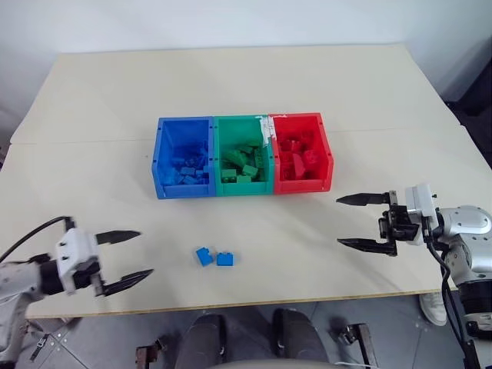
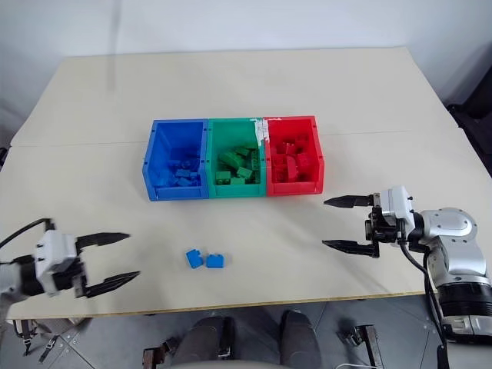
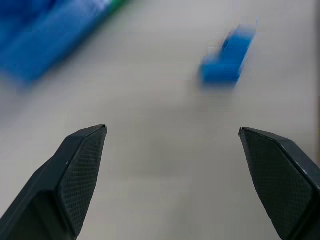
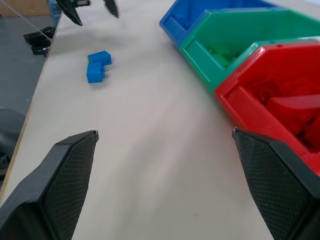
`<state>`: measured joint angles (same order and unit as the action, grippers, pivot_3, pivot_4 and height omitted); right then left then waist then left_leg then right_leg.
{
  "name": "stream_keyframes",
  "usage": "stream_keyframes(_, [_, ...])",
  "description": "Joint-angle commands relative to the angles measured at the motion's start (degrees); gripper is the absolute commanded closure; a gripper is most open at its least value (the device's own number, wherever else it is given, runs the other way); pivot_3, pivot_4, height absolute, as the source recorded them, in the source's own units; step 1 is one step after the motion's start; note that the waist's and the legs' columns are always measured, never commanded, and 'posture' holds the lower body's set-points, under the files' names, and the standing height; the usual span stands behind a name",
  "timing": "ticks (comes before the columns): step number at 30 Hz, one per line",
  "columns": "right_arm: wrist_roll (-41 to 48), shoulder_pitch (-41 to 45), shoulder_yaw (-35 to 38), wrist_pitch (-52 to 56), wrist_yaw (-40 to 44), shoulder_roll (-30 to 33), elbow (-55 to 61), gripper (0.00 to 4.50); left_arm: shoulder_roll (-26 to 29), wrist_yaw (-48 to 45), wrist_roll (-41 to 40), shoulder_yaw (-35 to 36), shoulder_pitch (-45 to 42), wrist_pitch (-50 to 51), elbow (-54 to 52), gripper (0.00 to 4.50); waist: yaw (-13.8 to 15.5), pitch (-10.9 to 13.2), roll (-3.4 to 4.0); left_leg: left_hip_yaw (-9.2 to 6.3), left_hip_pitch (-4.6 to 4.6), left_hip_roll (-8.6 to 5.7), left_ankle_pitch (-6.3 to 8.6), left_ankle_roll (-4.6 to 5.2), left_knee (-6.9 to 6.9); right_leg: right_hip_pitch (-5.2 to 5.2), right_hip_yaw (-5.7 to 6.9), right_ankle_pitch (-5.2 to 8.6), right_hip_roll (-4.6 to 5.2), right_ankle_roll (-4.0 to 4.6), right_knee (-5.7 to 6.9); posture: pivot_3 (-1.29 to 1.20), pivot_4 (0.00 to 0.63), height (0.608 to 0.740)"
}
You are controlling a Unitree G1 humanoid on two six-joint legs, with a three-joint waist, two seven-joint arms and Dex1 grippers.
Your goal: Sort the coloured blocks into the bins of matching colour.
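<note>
Overhead, the left gripper (image 1: 129, 262) hovered at 8 o'clock and the right gripper (image 1: 355, 221) at 3 o'clock, both spread wide and empty. Two blue blocks (image 1: 214, 257) lay close together on the table (image 1: 92, 115) at 6 o'clock, well apart from either pincer. The blue bin (image 1: 184, 157), green bin (image 1: 242, 155) and red bin (image 1: 301, 152) sat joined at centre, their contents heaped and hard to count. Next, the left wrist view showed its released fingers (image 3: 75, 170) with the blocks smeared at 1 o'clock. Lastly, the right wrist view cut the bins off at the frame edge.

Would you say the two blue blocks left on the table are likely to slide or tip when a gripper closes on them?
The blue blocks look like small rigid plastic, probably light, so a nudge on the smooth table may slide them. They sit low and flat, so tipping seems unlikely. They lie close together, so gripping one may shift the other.
</note>
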<state>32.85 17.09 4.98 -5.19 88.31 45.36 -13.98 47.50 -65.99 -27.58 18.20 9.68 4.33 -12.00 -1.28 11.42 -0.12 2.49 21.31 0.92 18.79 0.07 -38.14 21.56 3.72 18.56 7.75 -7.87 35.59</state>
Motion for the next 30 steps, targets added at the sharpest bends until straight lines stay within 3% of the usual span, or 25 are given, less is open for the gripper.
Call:
stream_keyframes(1, [0.5,-0.6,1.8,0.0,1.1,0.3,2.2,0.02,1.3,-0.1,0.5,-6.7,-4.0,4.4,-6.2,0.00,0.0,0.0,0.00,0.01,0.00,0.00,0.00,0.00,0.00,0.00,0.01,0.00,-0.02,0.00,0.01,0.00,0.150,0.740])
stream_keyframes(10, [1.0,-4.6,3.5,2.8,-3.2,0.2,8.6,0.02,0.9,0.7,10.2,-27.6,-24.4,16.3,-10.2,0.00,0.5,0.0,0.00,0.10,0.02,-0.09,-0.02,0.00,-0.13,-0.03,-0.02,-0.01,-0.22,-0.03,0.06,0.00,0.150,0.740])
stream_keyframes(17, [2.3,-10.0,5.6,6.1,-5.6,0.5,15.9,0.02,1.0,4.3,17.1,-35.2,-27.2,22.7,-13.4,0.00,1.3,0.0,0.00,0.12,0.04,-0.12,-0.01,0.01,-0.15,-0.03,-0.06,-0.02,-0.27,-0.04,0.01,0.00,0.150,0.740])
stream_keyframes(24, [2.5,-12.1,6.8,7.6,-6.7,0.3,18.7,0.02,-1.2,7.4,19.7,-37.0,-26.5,23.6,-13.8,0.00,1.4,0.0,0.00,0.09,0.03,-0.08,-0.01,0.01,-0.31,-0.07,-0.09,-0.02,-0.26,-0.04,-0.01,0.00,0.150,0.740])
stream_keyframes(27, [2.2,-11.8,6.8,7.4,-7.0,0.1,18.5,0.00,-2.7,8.5,20.1,-37.6,-26.1,23.2,-13.7,0.56,1.5,0.0,0.00,0.08,0.04,-0.07,-0.01,0.02,-0.41,-0.07,-0.09,-0.02,-0.24,-0.04,0.00,0.00,0.150,0.740])
stream_keyframes(30, [1.9,-11.1,6.7,6.8,-7.0,-0.1,18.0,0.00,-3.2,9.1,21.0,-38.0,-25.4,22.4,-13.1,1.44,1.5,0.0,0.00,0.05,0.06,-0.07,0.00,0.03,-0.49,-0.08,-0.09,-0.02,-0.23,-0.05,0.01,0.00,0.150,0.740])
